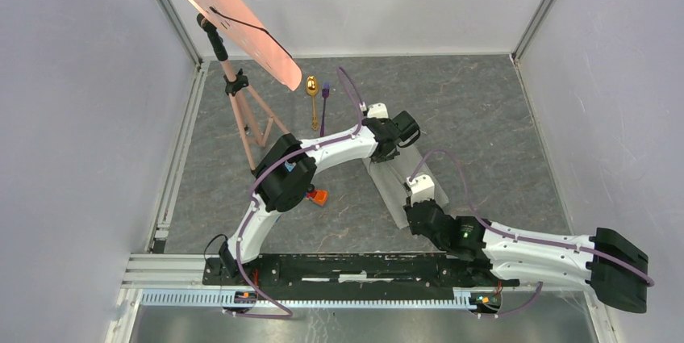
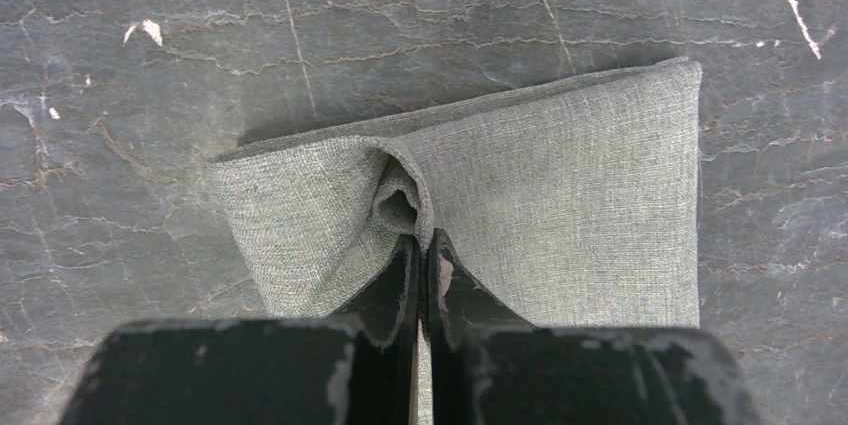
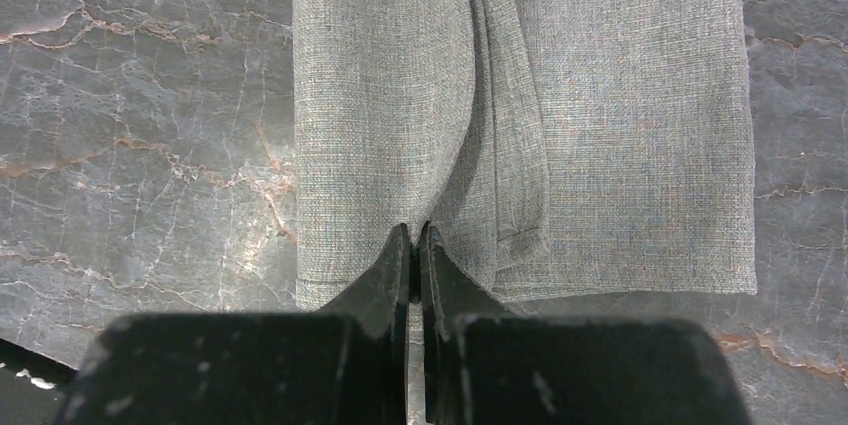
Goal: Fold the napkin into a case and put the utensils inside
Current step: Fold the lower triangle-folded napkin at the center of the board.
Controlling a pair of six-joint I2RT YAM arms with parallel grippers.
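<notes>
The soft grey-green woven napkin [image 3: 620, 125] lies folded into a strip on the dark marbled worktop [image 1: 484, 109]. The left claw [image 2: 420, 245] is clamped on a pucker at its far end and the right claw [image 3: 415, 237] on its near hem, probably to turn both ends together. The shiny gold metal spoon [image 1: 312, 89] and slim purple fork [image 1: 324, 105] lie side by side beyond it.

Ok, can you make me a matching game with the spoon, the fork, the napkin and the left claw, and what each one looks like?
Things:
1 spoon
2 fork
3 napkin
4 left claw

Looks:
A purple
B black and shut
C gold
D grey-green

Pairs: 1-C, 2-A, 3-D, 4-B
</notes>
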